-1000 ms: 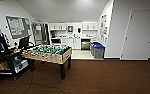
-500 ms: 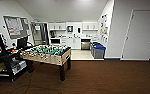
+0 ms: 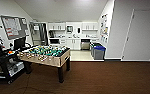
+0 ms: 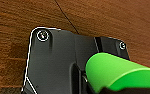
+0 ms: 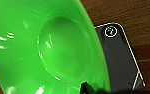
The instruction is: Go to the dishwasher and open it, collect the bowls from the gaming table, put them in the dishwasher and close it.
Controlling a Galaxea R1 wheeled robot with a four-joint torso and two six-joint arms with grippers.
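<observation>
Right wrist view has a lime green bowl [image 5: 48, 50] up close over brown wood floor [image 5: 131, 15], and the left has a green bowl [image 4: 116, 72]; can't tell either grip. Silver dishwasher [image 3: 85, 44] sits far back in the kitchenette, past the foosball table [image 3: 44, 55].

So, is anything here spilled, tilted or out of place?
Nothing is spilled. One oddity: a green bowl sits close against the right wrist camera, and another green piece shows at the left wrist. The foosball table stands level, and the blue bins stand upright.
</observation>
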